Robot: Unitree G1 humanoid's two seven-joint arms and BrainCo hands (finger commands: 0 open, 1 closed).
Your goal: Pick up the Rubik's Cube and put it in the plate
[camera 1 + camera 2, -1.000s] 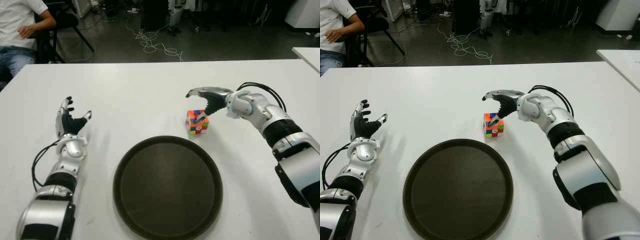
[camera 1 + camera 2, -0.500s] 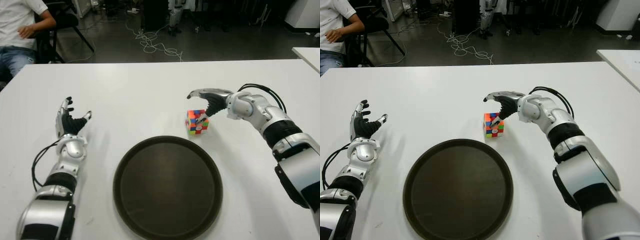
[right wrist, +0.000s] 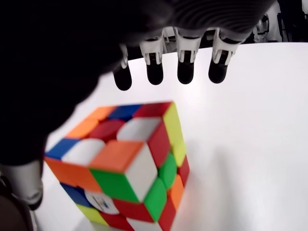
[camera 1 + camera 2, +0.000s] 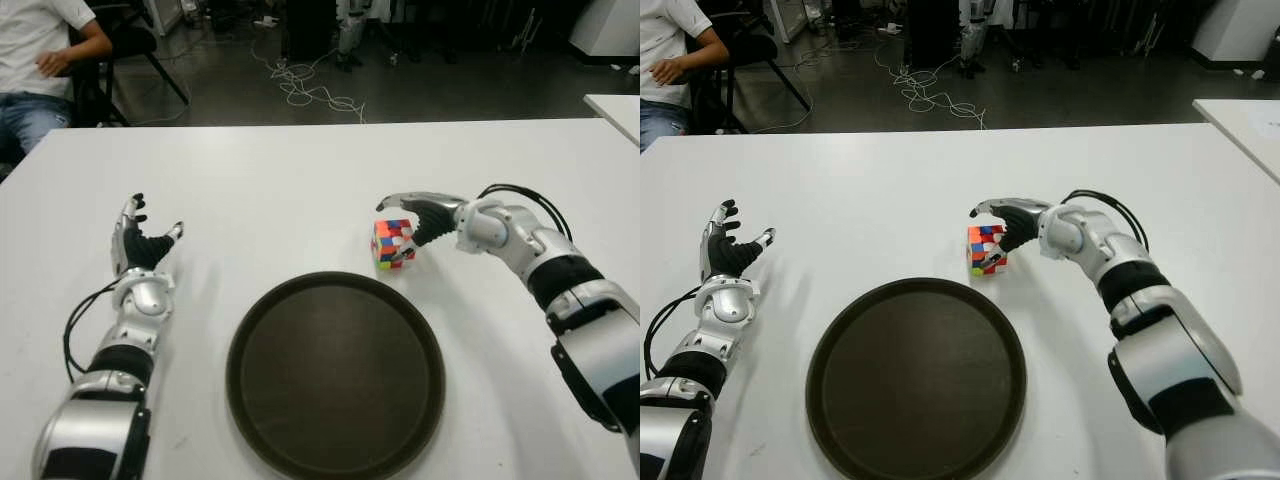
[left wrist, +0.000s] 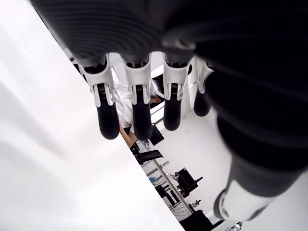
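The right hand's (image 4: pixel 1012 226) fingers (image 3: pixel 185 71) arch over the Rubik's Cube (image 4: pixel 392 243), tips clear of its far side in the right wrist view; the thumb seems to touch its near lower edge, so no firm grasp shows. The cube sits tilted on the worktop (image 4: pixel 300 190), just beyond the dark plate (image 4: pixel 336 374). The left hand (image 4: pixel 140 247) shows well left of the plate, fingers spread, holding nothing.

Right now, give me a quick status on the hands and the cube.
Right robot hand open, fingers arched over the Rubik's Cube, no grasp yet. Cube on the table, just beyond the plate. Left robot hand open, idle at far left. Nothing blocking.
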